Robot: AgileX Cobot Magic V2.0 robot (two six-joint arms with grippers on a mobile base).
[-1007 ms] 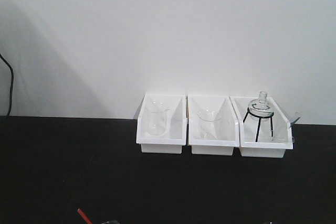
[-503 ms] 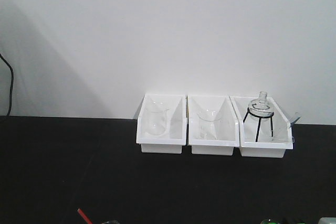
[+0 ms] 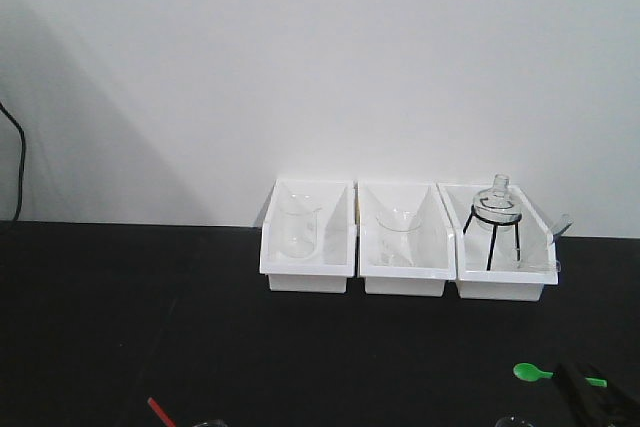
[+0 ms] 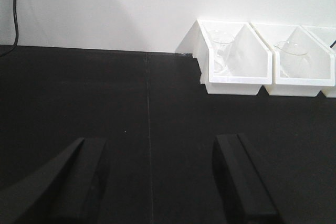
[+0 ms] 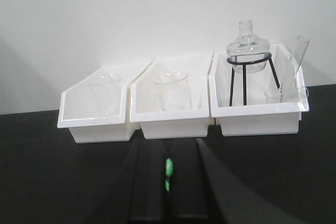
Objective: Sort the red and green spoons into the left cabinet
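**Green spoon.** The green spoon (image 3: 527, 372) hangs well above the black table (image 3: 130, 307), forward and well to the right of the left bin (image 3: 306, 275). The right gripper (image 3: 575, 379) is closed on its handle. In the front view its long axis runs nearly level, left to right. The bowl points back toward the left bin's side and a short stub of handle sticks out past the fingers. From the right wrist I see the spoon end-on between the fingers, bowl leading toward the bins.

**Red spoon.** Only a sliver of the red spoon (image 3: 160, 412) shows, forward and to the left of the left bin. It is cut off by the bottom edge of the front view, slanting up to the left. I cannot tell how the rest of it lies.

**Left gripper.** The left gripper (image 4: 157, 150) has its jaws wide apart and holds nothing. It looks over bare table, with the left bin ahead and to its right. I judge the left arm to be the nearer one to the red spoon.

**Target.** I see no left cabinet in any view. The carry therefore runs leftward from the right gripper, and how far I cannot say.

**Markings.** I can read no brand, label or writing anywhere.
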